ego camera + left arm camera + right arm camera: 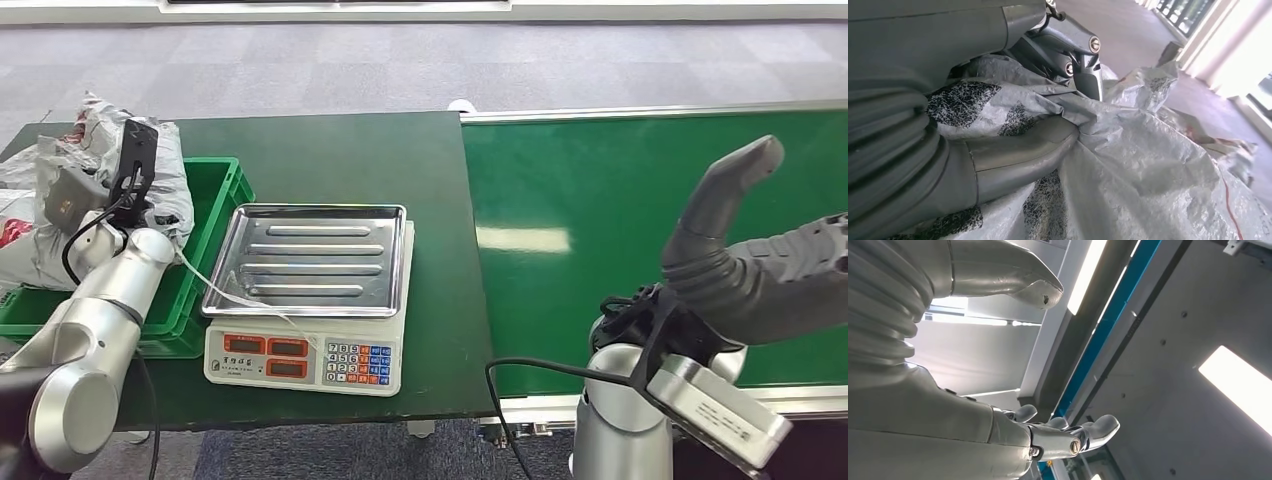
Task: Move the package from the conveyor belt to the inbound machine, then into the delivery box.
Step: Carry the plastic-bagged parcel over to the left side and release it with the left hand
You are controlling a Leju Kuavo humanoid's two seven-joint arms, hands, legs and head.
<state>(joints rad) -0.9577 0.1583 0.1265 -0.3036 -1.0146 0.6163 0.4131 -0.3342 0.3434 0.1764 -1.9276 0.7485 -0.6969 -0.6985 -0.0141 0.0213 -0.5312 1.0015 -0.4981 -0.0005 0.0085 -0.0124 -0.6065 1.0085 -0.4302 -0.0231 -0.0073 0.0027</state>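
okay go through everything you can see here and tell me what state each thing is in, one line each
Left robot hand: gripping the grey package, held over the green bin.
Right robot hand: holding nothing, fingers apart, palm turned up toward the ceiling.
Grey package: crumpled, in the left robot hand's grip.
Green bin: open-topped, other bags piled in it.
Scale: tray bare; display readings too small to read.
Conveyor belt: surface bare.

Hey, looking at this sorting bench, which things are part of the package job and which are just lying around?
Part of the job:
- grey package, held by the left hand over the crate
- green crate, likely the delivery box
- scale with steel tray, likely the inbound machine
- conveyor belt
- right hand, raised and holding nothing

Lying about:
- other grey bags in the crate
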